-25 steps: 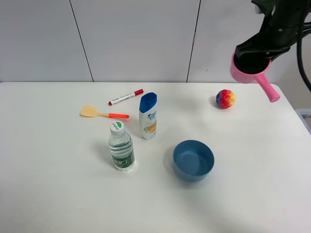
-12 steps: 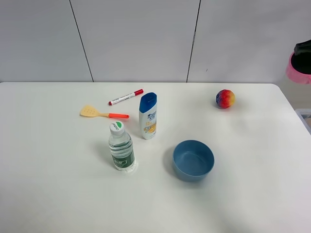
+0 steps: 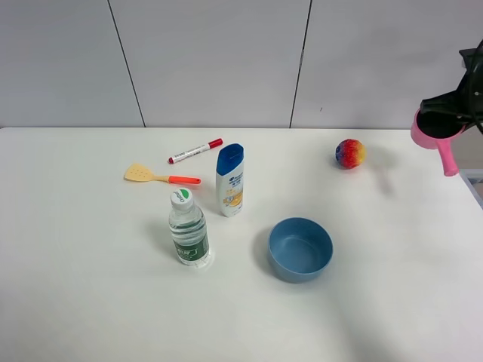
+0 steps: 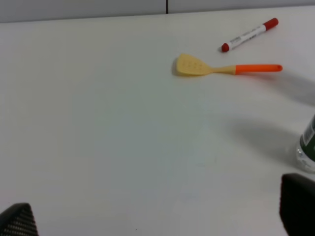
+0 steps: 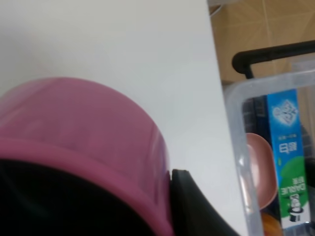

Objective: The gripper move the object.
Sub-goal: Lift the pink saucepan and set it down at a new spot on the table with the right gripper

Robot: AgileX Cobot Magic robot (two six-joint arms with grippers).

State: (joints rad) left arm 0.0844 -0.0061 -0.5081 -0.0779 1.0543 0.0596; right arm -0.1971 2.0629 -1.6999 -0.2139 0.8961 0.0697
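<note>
You had the right gripper [image 3: 453, 111] closed on the rim of the pan [image 3: 429, 136], held up by the right edge of the table [image 3: 90, 286], handle slanting down and nearward, well apart from the left gripper [image 4: 157, 217], which was wide open and empty.

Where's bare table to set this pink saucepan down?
Widest free patch, nearest the pink saucepan: the right side of the table, between blue bowl, rainbow ball and the right edge. The left end beyond the spatula is bare too. Crowded: marker, shampoo bottle, water bottle cluster.
</note>
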